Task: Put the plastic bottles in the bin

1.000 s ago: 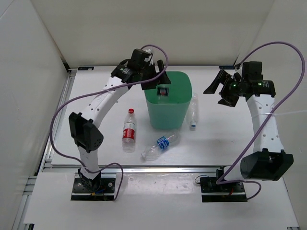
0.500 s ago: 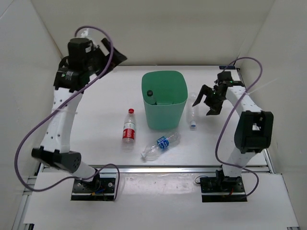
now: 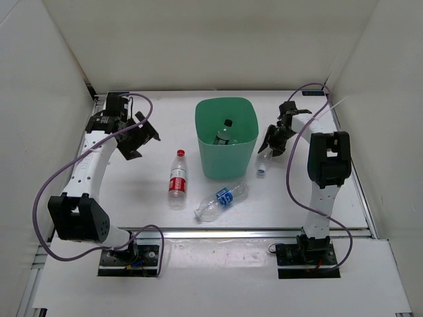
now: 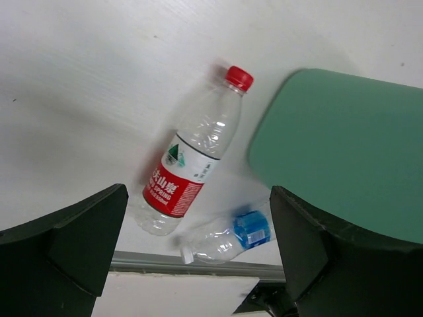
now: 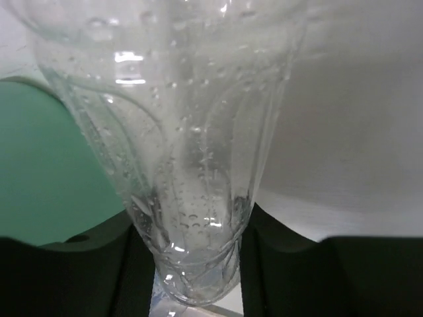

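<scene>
The green bin (image 3: 226,148) stands mid-table with a black-capped bottle (image 3: 226,130) inside. To its left, on the table, lies a red-label, red-capped bottle (image 3: 178,179) (image 4: 192,165). A blue-label bottle (image 3: 221,200) (image 4: 228,234) lies in front of the bin (image 4: 344,152). Just right of the bin is a clear unlabelled bottle (image 3: 264,161) (image 5: 178,132), blue cap toward me, with my right gripper (image 3: 270,145) (image 5: 195,264) shut on its body. My left gripper (image 3: 135,135) (image 4: 198,257) hangs open and empty over the table, left of the bin.
White walls close in the table on the left, back and right. A metal rail (image 3: 211,231) runs along the near edge by the arm bases. Purple cables (image 3: 46,191) loop off both arms.
The left arm swung away from over the bin to the left and lower, its jaws wide; a black-capped bottle now lies in the bin. The right gripper dropped onto the clear bottle and closed.
</scene>
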Controlling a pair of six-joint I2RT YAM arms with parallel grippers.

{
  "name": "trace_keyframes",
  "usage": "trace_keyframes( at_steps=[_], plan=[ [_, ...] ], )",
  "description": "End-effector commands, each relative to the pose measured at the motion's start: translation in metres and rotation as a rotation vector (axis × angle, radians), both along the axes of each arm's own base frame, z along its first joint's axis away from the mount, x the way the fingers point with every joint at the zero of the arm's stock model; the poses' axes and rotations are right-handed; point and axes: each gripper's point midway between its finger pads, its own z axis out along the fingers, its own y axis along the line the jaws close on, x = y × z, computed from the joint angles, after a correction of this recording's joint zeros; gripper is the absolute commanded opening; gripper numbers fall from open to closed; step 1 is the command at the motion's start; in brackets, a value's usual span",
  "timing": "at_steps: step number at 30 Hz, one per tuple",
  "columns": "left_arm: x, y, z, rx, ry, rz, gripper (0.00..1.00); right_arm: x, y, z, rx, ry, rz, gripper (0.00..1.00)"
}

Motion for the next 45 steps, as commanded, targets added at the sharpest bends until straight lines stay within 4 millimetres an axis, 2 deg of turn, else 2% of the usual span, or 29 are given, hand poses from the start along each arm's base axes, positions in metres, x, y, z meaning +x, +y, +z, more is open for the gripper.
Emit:
trace_keyframes(
  at_steps=[1,2,3,4,6,7,9,10,12,13,14,15,17,18,19,20,21,22,23,24,25,27,28,32,33,34,39,40,45],
  plan=[
    [-0.004,0.0,0.012,-0.022,-0.065,-0.004,1.0,0.003,-0.023,0.036,-0.046,-0.06,-0.044,0.36],
    [-0.006,0.0,0.007,-0.029,-0.058,0.007,1.0,0.001,-0.027,0.059,-0.064,-0.113,-0.053,0.35],
    [-0.003,-0.001,0.006,-0.04,-0.066,0.022,1.0,-0.004,-0.034,0.072,-0.073,-0.116,-0.083,0.33],
    [-0.002,-0.001,0.002,-0.045,-0.063,0.03,1.0,-0.009,-0.037,0.099,-0.077,-0.17,-0.089,0.29],
    [-0.003,-0.002,-0.011,-0.054,-0.043,0.045,1.0,-0.011,-0.036,0.148,-0.062,-0.251,-0.105,0.29],
    [-0.001,-0.005,-0.012,-0.055,-0.054,0.034,1.0,-0.014,-0.036,0.184,-0.047,-0.33,-0.121,0.29],
    [0.0,-0.009,-0.017,-0.055,-0.047,0.025,1.0,-0.016,-0.032,0.231,-0.006,-0.426,-0.131,0.29],
    [0.001,-0.009,-0.02,-0.054,-0.038,0.025,1.0,-0.018,-0.025,0.274,0.027,-0.521,-0.122,0.29],
    [0.002,-0.019,-0.024,-0.063,-0.031,-0.005,1.0,-0.021,-0.008,0.31,0.078,-0.603,-0.077,0.31],
    [0.004,-0.024,-0.027,-0.063,-0.028,-0.019,1.0,-0.02,0.012,0.338,0.103,-0.68,-0.021,0.31],
    [0.005,-0.024,-0.033,-0.056,-0.011,-0.026,1.0,-0.02,0.025,0.348,0.114,-0.712,0.018,0.31],
    [0.006,-0.031,-0.035,-0.063,-0.008,-0.046,1.0,-0.025,0.053,0.356,0.138,-0.738,0.099,0.31],
    [0.007,-0.038,-0.043,-0.066,0.009,-0.077,1.0,-0.013,0.079,0.348,0.108,-0.742,0.164,0.31],
    [0.006,-0.044,-0.051,-0.073,0.035,-0.094,1.0,-0.017,0.1,0.357,0.122,-0.776,0.214,0.31],
    [0.008,-0.044,-0.052,-0.072,0.039,-0.094,1.0,-0.012,0.111,0.342,0.106,-0.746,0.229,0.33],
    [0.006,-0.05,-0.055,-0.074,0.049,-0.12,1.0,-0.013,0.116,0.343,0.099,-0.758,0.234,0.35],
    [0.01,-0.055,-0.057,-0.074,0.049,-0.132,1.0,-0.017,0.128,0.338,0.094,-0.763,0.268,0.45],
    [0.01,-0.055,-0.057,-0.074,0.049,-0.132,1.0,-0.016,0.134,0.314,0.069,-0.725,0.296,0.54],
    [0.009,-0.063,-0.06,-0.091,0.055,-0.164,1.0,-0.016,0.14,0.314,0.076,-0.75,0.311,0.65],
    [0.01,-0.066,-0.058,-0.102,0.046,-0.181,1.0,-0.015,0.14,0.306,0.071,-0.735,0.313,0.66],
    [0.01,-0.068,-0.067,-0.109,0.075,-0.186,1.0,-0.014,0.139,0.301,0.058,-0.727,0.309,0.81],
    [0.011,-0.07,-0.069,-0.114,0.074,-0.199,1.0,-0.013,0.134,0.305,0.038,-0.741,0.292,0.96],
    [0.012,-0.07,-0.074,-0.113,0.088,-0.198,1.0,-0.015,0.132,0.311,0.039,-0.758,0.297,1.0],
    [0.012,-0.082,-0.084,-0.13,0.1,-0.239,1.0,-0.02,0.12,0.333,0.028,-0.812,0.275,1.0],
    [0.013,-0.084,-0.087,-0.139,0.1,-0.254,1.0,-0.023,0.112,0.349,0.028,-0.846,0.255,1.0],
    [0.009,-0.093,-0.092,-0.129,0.111,-0.295,1.0,-0.028,0.109,0.356,0.031,-0.857,0.253,1.0],
    [-0.004,-0.11,-0.131,-0.122,0.219,-0.387,0.98,-0.041,0.081,0.396,0.041,-0.946,0.194,1.0],
    [-0.01,-0.118,-0.137,-0.117,0.238,-0.411,0.98,-0.044,0.077,0.397,0.031,-0.948,0.186,1.0],
    [-0.022,-0.126,-0.17,-0.093,0.327,-0.458,0.9,-0.046,0.049,0.402,0.001,-0.947,0.138,1.0]
  ],
)
